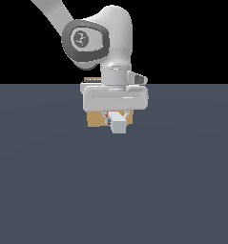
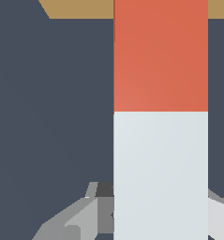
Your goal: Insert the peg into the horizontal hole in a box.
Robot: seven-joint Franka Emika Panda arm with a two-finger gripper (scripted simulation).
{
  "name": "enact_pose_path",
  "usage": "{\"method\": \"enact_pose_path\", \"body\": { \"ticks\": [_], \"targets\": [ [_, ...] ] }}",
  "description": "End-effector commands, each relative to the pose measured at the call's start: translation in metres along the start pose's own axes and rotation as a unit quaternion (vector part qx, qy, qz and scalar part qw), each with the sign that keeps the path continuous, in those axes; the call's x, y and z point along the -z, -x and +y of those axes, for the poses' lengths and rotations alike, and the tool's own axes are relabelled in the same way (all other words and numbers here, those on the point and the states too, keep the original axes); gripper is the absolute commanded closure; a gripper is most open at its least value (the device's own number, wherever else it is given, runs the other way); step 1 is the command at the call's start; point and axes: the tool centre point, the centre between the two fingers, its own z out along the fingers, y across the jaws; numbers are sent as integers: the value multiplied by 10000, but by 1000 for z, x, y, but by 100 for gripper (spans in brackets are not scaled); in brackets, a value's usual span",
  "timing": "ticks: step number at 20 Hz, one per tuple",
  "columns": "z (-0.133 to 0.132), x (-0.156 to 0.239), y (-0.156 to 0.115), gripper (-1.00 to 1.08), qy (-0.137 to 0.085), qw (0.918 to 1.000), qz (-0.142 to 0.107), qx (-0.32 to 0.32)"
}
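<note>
The tool (image 1: 116, 116) is closed on the white half of the peg (image 2: 160, 117), its red end toward the box (image 1: 94, 119) just behind, probably ready for pushing straight into the hidden hole.

The peg (image 2: 160, 117) fills the middle of the wrist view, its white half clamped between the gripper's (image 2: 155, 211) grey fingers (image 2: 80, 218). Its red-orange half points toward the tan box (image 2: 76, 8) beyond, above the dark floor (image 2: 48, 103).

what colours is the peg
Half red-orange, half white; the peg shows best in the wrist view.
</note>
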Motion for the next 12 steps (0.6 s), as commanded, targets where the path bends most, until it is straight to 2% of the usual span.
{"method": "enact_pose_path", "body": {
  "ticks": [1,7,12],
  "targets": [
    [2,3,0,108,26,10000,-1,-1],
    [1,1,-3,108,10,10000,-1,-1],
    [0,1,-26,108,13,10000,0,-1]
  ]
}}
